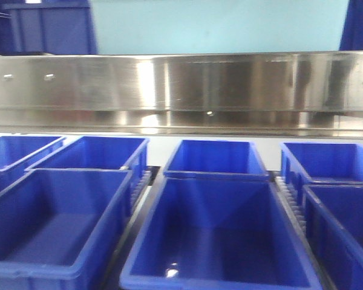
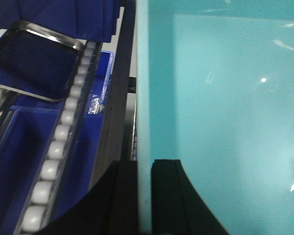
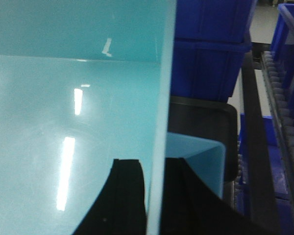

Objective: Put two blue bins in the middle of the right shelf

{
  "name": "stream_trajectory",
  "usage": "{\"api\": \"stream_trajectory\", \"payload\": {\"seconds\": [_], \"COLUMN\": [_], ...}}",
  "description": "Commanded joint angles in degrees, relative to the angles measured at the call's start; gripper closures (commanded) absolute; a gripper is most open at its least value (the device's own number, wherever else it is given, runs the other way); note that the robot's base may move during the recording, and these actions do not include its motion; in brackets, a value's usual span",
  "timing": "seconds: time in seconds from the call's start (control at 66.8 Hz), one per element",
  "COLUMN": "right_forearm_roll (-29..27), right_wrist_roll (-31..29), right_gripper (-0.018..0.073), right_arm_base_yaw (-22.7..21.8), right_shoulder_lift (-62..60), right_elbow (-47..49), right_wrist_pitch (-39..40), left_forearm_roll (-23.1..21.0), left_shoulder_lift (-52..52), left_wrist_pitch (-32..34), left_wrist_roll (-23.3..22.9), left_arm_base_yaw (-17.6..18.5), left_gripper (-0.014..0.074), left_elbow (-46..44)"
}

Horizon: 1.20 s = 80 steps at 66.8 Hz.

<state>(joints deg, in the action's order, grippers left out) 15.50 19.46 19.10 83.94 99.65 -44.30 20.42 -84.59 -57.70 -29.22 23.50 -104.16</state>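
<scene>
A light blue bin fills the top of the front view, above the steel shelf beam; neither gripper shows there. In the left wrist view my left gripper is shut on the bin's thin side wall, one black finger outside and one over the glossy interior. In the right wrist view my right gripper is shut on the opposite wall, with the bin's inside to its left and its folded rim to its right.
A brushed steel shelf beam runs across the front view. Below it, several dark blue bins sit in rows on white roller tracks. More dark blue bins and a roller track lie right of the held bin.
</scene>
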Motion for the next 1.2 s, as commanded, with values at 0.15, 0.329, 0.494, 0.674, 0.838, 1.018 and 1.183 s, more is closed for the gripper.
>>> {"api": "stream_trajectory", "payload": {"seconds": [0.15,0.329,0.494,0.674,0.838,1.018,1.183], "right_forearm_roll": [3.07,3.07,3.07,3.07,3.07,3.07,3.07], "right_wrist_roll": [-0.99,-0.99,-0.99,-0.99,-0.99,-0.99,-0.99], "right_gripper": [0.0727,0.0727,0.0727,0.0727,0.0727,0.0727,0.0727], "right_arm_base_yaw": [-0.54,-0.54,-0.54,-0.54,-0.54,-0.54,-0.54], "right_shoulder_lift": [-1.23,-1.23,-1.23,-1.23,-1.23,-1.23,-1.23], "right_elbow": [0.85,0.85,0.85,0.85,0.85,0.85,0.85], "right_wrist_pitch": [1.50,1.50,1.50,1.50,1.50,1.50,1.50], "left_forearm_roll": [3.30,3.30,3.30,3.30,3.30,3.30,3.30], "left_shoulder_lift": [0.63,0.63,0.63,0.63,0.63,0.63,0.63], "left_wrist_pitch": [0.46,0.46,0.46,0.46,0.46,0.46,0.46], "left_wrist_roll": [0.06,0.06,0.06,0.06,0.06,0.06,0.06], "left_arm_base_yaw": [-0.33,-0.33,-0.33,-0.33,-0.33,-0.33,-0.33], "left_gripper": [0.0707,0.0707,0.0707,0.0707,0.0707,0.0707,0.0707], "left_elbow": [-0.46,-0.46,-0.46,-0.46,-0.46,-0.46,-0.46]}}
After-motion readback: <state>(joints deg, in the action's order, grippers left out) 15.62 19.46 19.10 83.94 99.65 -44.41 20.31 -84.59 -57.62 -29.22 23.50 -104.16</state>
